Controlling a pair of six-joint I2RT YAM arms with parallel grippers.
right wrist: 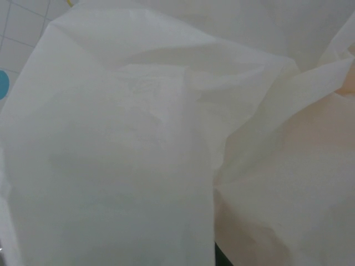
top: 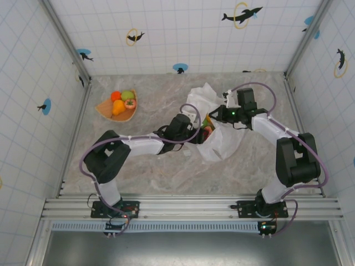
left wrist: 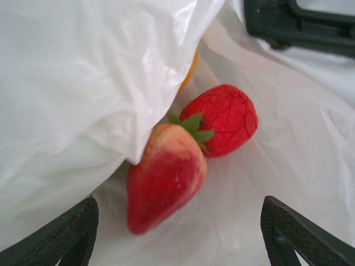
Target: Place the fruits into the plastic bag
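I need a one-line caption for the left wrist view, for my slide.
A strawberry and a rough red fruit lie inside the plastic bag, ahead of the open left pincer.

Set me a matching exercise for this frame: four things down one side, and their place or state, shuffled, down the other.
Things:
1. strawberry
2. tray
3. left gripper
4. right gripper

Place or state:
A. shut on the raised edge of the plastic bag
B. open, fingers spread at the bag's mouth
C. far left of the table, with fruits on it
D. lying inside the bag, touching a bumpy red fruit

Pairs: 1-D, 2-C, 3-B, 4-A
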